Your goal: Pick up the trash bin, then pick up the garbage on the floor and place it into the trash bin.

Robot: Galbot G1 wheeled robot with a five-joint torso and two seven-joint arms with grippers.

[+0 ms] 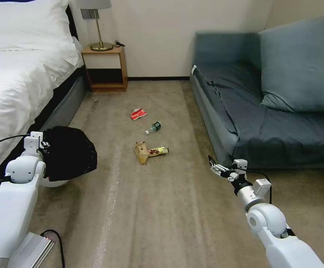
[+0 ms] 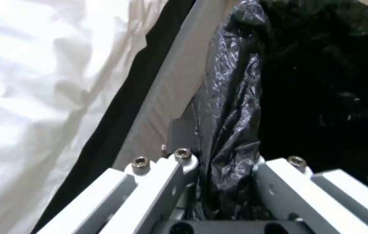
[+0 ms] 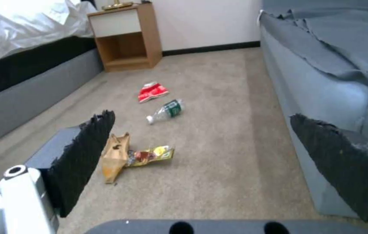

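The trash bin (image 1: 69,152), white with a black bag liner, hangs tilted beside the bed, and my left gripper (image 1: 44,145) is shut on its rim. In the left wrist view the left gripper (image 2: 225,164) pinches the liner-covered rim of the trash bin (image 2: 231,97). The garbage lies on the carpet ahead: a red packet (image 1: 138,114), a small bottle (image 1: 153,127), a brown paper bag (image 1: 141,152) and a yellow wrapper (image 1: 159,150). My right gripper (image 1: 214,165) hovers open near the sofa's front corner, to the right of and nearer me than the brown paper bag (image 3: 113,157) and the bottle (image 3: 166,111).
A bed (image 1: 16,74) runs along the left, and a wooden nightstand (image 1: 106,69) with a lamp stands against the far wall. A blue sofa (image 1: 281,111) lines the right side. Open carpet (image 1: 162,208) lies between them. A black cable (image 1: 56,238) loops at the bottom left.
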